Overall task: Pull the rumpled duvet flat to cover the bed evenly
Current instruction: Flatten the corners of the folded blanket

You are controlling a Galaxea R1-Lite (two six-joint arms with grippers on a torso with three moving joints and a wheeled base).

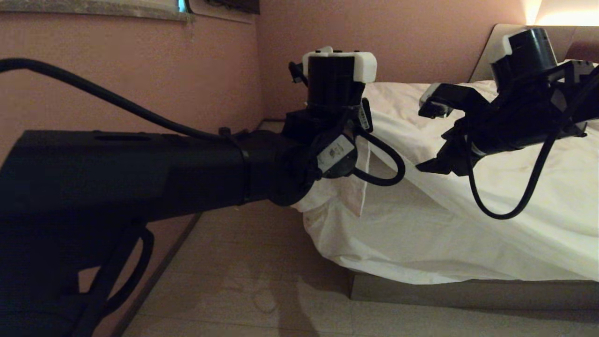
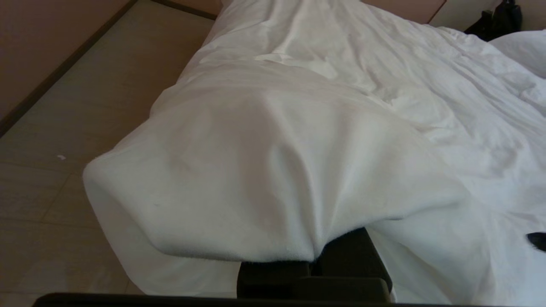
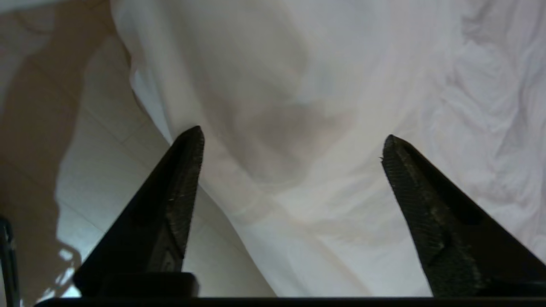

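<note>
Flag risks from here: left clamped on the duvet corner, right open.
1. The left gripper is shut on the duvet corner, while the right gripper is open with nothing held. Pulling one-sided would likely drag the duvet askew.
2. The duvet already hangs over the bed edge near the floor; more pull may slide it off.

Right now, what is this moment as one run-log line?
left tool: shut on duvet corner, held up | right tool: open, empty, over duvet | duvet: hangs off bed edge, wrinkled | step: not yet flat

L claw (image 1: 348,180) gripping duvet (image 1: 468,224), R claw (image 1: 428,138) open
</note>
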